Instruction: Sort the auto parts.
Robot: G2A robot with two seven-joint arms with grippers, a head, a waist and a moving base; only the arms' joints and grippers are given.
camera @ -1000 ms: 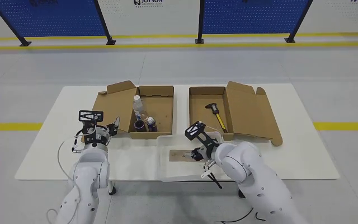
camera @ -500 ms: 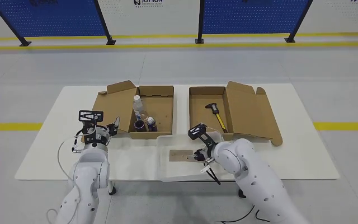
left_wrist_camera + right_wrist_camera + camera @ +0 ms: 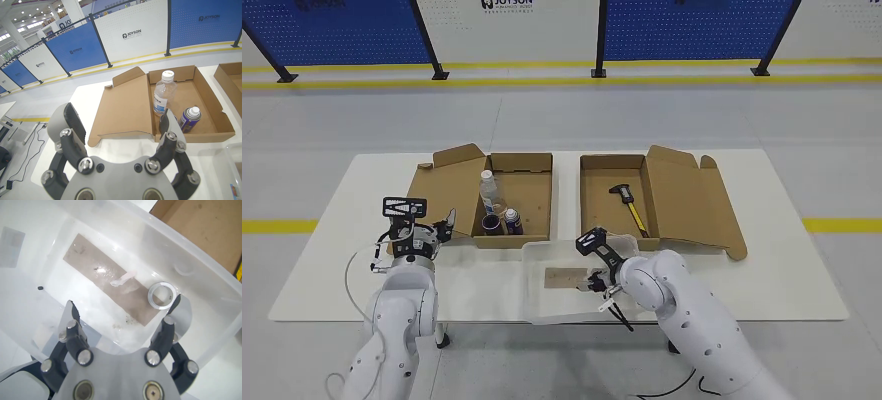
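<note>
Pick-up step: right end effector, wide open and empty inside the clear bin, probably needed centring over the metal ring before closing.

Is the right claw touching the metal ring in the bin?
Cannot tell. In the right wrist view one fingertip of the open right claw sits at the edge of the metal ring inside the clear bin, but contact versus hovering is unclear.

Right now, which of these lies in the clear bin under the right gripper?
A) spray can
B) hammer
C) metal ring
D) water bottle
C: the right wrist view shows a metal ring lying on the floor of the clear bin, close by one finger of the open right gripper.
</note>
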